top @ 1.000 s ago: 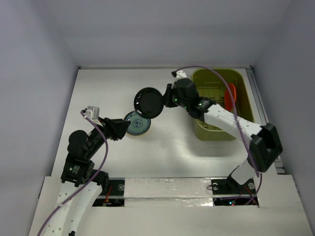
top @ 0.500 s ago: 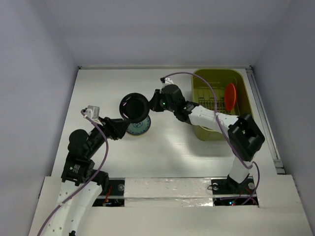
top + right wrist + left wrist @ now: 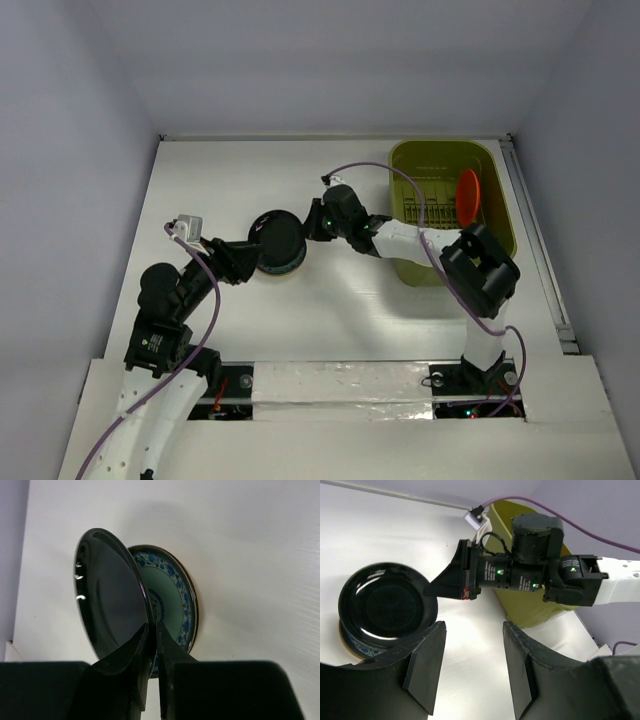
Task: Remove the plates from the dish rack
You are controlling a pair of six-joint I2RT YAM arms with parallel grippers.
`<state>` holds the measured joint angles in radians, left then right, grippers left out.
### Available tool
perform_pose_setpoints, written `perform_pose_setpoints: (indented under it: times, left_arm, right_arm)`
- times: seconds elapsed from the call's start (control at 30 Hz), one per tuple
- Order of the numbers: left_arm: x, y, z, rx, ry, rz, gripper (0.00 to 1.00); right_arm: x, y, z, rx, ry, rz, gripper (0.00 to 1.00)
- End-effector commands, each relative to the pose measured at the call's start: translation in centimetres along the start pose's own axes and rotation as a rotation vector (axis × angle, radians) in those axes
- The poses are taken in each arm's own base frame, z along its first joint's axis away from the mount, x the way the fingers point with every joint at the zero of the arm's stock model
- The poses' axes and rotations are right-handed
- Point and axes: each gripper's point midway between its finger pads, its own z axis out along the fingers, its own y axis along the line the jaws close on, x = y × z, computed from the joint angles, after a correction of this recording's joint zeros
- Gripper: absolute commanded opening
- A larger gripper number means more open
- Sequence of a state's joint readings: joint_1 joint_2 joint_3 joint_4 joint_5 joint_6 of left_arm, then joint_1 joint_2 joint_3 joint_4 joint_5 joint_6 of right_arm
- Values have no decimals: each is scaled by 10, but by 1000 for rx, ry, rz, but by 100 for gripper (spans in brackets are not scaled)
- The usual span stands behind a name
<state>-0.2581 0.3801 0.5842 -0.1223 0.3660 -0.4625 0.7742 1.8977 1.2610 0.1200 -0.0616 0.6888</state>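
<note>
In the lower left of the top view, the left pincer (image 3: 238,262) sits low; its fingers (image 3: 425,662) are apart and hold nothing; it is just beside the plates. Just past it, left of the middle, the black plate (image 3: 277,238) hangs tilted over the blue plate (image 3: 172,597), which lies flat on the table (image 3: 230,180); the right pincer (image 3: 152,632) is clamped on the black plate's rim. In the upper right, the orange plate (image 3: 467,195) stands on edge in the rack (image 3: 440,146). The grip looks thin to me; if the black plate is let go while tilted, it may slide off the blue one or land hard; it may also bump the left pincer, which is so near.
</note>
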Motion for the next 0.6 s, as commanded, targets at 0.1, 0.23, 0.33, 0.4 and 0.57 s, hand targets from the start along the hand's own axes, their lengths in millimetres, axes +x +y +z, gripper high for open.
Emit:
perform_pose_setpoints:
  times: [0.1,0.23,0.33,0.4,0.57]
  left_arm:
    - [-13,-8,1,32,-43,14,46]
    - [-13,-8,0,33,-44,15,46]
    - [-13,-9,0,34,-45,14,46]
    - [-14,-9,0,33,-47,16,46]
    - [-14,-9,-1,35,-51,17,46]
  right_arm:
    - [3,10,2,-2,3,-41,32]
    - [1,10,-6,18,-16,-51,55]
    - [-10,6,-17,61,-60,-70,61]
    - [-27,14,-35,55,-111,-90,62]
    - [-73,-6,-94,247,-283,-162,28]
